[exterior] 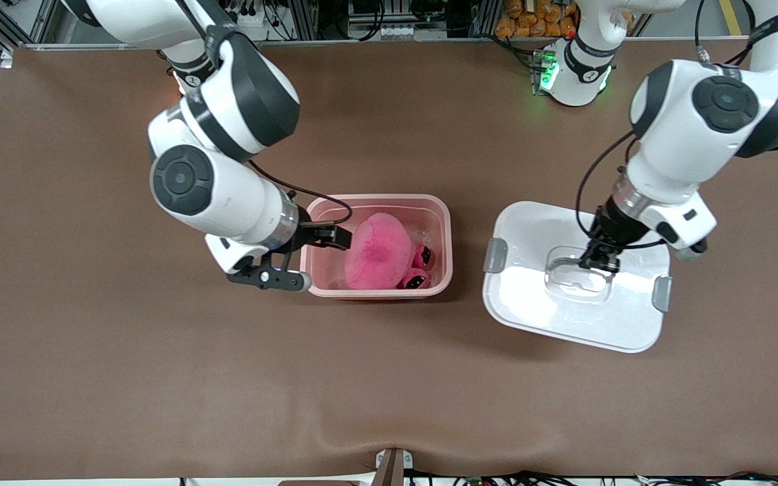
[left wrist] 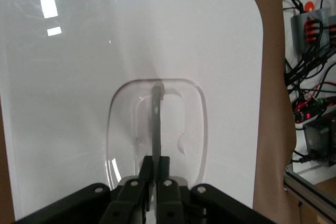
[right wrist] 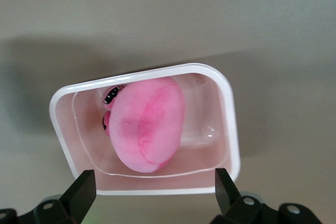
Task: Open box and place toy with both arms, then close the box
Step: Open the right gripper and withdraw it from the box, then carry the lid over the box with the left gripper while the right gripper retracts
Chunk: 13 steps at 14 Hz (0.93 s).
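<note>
The pink box stands open in the middle of the table, with the hot-pink toy lying inside it. The white lid is held up in the air beside the box, toward the left arm's end. My left gripper is shut on the lid's raised grey handle, seen close up in the left wrist view. My right gripper is open and empty over the box's end wall toward the right arm's end. The right wrist view shows its gripper spread wide, above the box rim and the toy.
The brown table cover reaches all round the box and lid. A grey side clip sticks out from the lid toward the box. Cables and electronics lie past the table edge by the arm bases.
</note>
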Available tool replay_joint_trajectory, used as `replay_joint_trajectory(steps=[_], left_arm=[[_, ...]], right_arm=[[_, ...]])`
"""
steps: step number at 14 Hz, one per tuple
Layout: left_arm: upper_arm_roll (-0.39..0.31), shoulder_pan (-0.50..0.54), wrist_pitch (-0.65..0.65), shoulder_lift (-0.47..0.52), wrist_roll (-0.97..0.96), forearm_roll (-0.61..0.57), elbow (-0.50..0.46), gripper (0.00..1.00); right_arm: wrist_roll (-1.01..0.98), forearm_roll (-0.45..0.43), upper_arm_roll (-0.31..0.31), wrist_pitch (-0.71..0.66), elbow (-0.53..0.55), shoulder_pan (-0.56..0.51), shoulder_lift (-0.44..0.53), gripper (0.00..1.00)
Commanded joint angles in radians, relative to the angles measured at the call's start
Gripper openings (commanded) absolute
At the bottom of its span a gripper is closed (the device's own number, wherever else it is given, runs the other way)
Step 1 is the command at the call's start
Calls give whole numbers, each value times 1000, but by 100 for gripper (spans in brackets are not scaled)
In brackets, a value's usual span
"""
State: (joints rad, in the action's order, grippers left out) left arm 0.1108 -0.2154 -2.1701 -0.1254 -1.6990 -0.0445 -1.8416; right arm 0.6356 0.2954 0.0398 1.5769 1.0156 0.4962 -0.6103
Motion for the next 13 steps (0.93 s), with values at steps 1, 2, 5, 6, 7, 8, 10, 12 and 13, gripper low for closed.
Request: replay_joint_trajectory(steps=[1, 2, 5, 6, 7, 8, 10, 12, 13], left_arm=[[18, -74, -1, 6, -115, -8, 15, 0], [21, -111, -1, 3, -175, -29, 28, 0], [24, -208, -1, -26, -364, -119, 76, 0], [24, -232, 1, -46, -417, -142, 94, 0], [23, -266, 6, -63, -465, -167, 113, 0], [23, -292, 7, -89, -509, -190, 129, 0], [23, -356, 30, -163, -606, -232, 200, 0], [23, -412, 87, -247, -665, -252, 301, 0], [23, -432, 113, -284, -680, -252, 350, 0]], right_arm=[[-2, -21, -11, -56, 17, -45, 53, 100], [-1, -31, -9, -78, 18, -57, 69, 100], [-5, -148, -14, -117, 20, -61, 122, 100], [-31, -179, -12, -117, 20, -65, 129, 100], [-78, -188, -11, -118, 21, -80, 139, 100], [-127, -193, -14, -118, 26, -109, 161, 100], [-155, -193, -14, -165, 28, -162, 176, 100], [-160, -182, -15, -186, 28, -227, 190, 100], [-166, -179, -17, -187, 28, -249, 213, 100]])
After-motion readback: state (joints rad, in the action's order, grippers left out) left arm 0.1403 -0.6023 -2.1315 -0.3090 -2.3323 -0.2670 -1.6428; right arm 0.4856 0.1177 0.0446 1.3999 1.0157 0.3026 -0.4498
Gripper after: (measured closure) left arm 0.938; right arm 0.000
